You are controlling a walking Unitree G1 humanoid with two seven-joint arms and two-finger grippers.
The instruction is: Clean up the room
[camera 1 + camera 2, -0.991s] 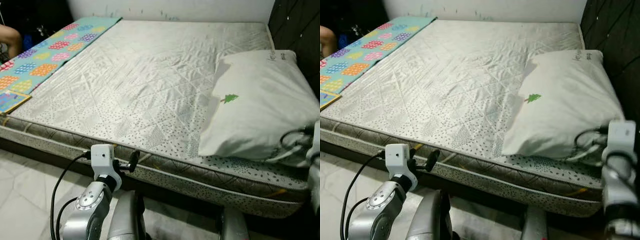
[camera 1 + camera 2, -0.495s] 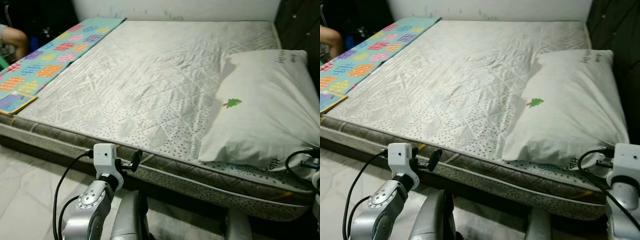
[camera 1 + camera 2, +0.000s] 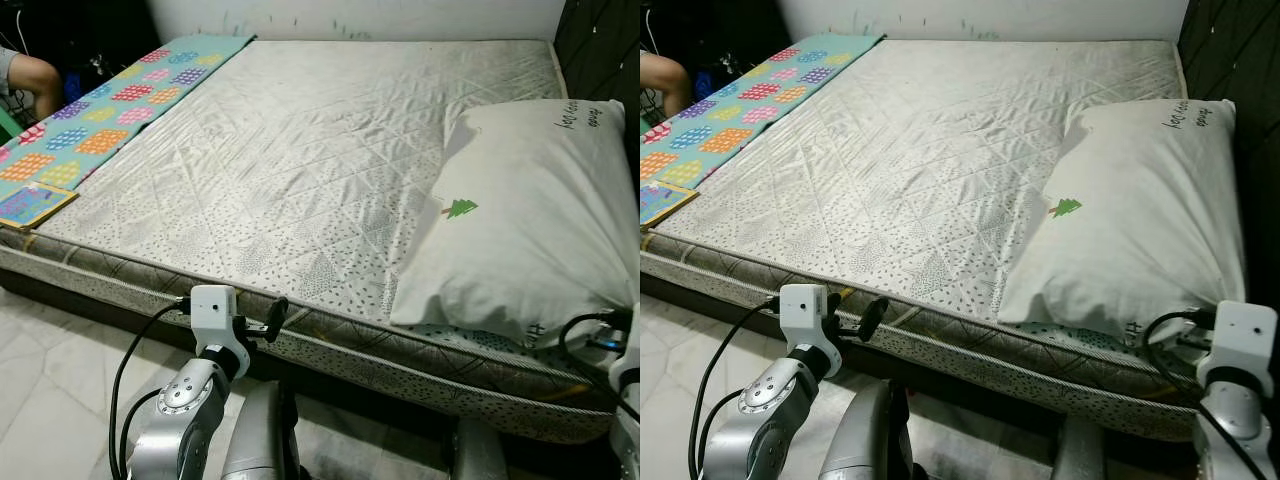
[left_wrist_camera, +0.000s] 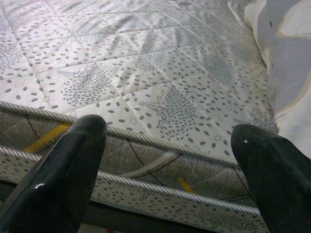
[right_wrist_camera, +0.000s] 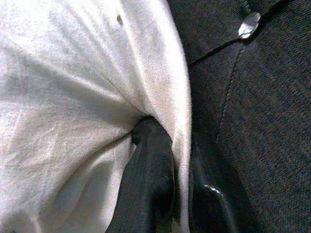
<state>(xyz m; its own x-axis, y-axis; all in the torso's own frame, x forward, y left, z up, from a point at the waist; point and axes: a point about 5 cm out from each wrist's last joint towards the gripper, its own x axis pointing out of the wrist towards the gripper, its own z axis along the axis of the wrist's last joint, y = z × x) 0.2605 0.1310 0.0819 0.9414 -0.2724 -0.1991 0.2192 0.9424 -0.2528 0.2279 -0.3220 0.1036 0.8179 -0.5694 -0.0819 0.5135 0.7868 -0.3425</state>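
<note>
Item one, pillow (image 3: 520, 220): white, with a small green tree print, lying on the right side of the bare quilted mattress (image 3: 300, 160), its near corner just inside the mattress edge toward me. I read that position as the result of my hold, since my right gripper (image 5: 177, 194) has its two black fingers (image 5: 150, 184) pinched together on a fold of the pillow's cloth, right beside the dark tufted headboard panel (image 5: 252, 97); a pinch on the casing suits dragging or lifting soft bedding rather than squeezing its bulk. Item two, left gripper (image 4: 165, 145): jaws standing wide apart and holding nothing, level with the piped near edge of the mattress, well apart from the pillow; I judge it parked there, ready to take a second corner if needed. Item three, colourful patterned mat (image 3: 110, 110): laid flat along the far left side of the mattress. Item four, a small flat printed card or book (image 3: 30, 205) at the left near corner; I cannot tell which. Item five, a person's leg (image 3: 35, 75) at the upper left, clear of my reach. Floor: pale tiles (image 3: 60, 370).
</note>
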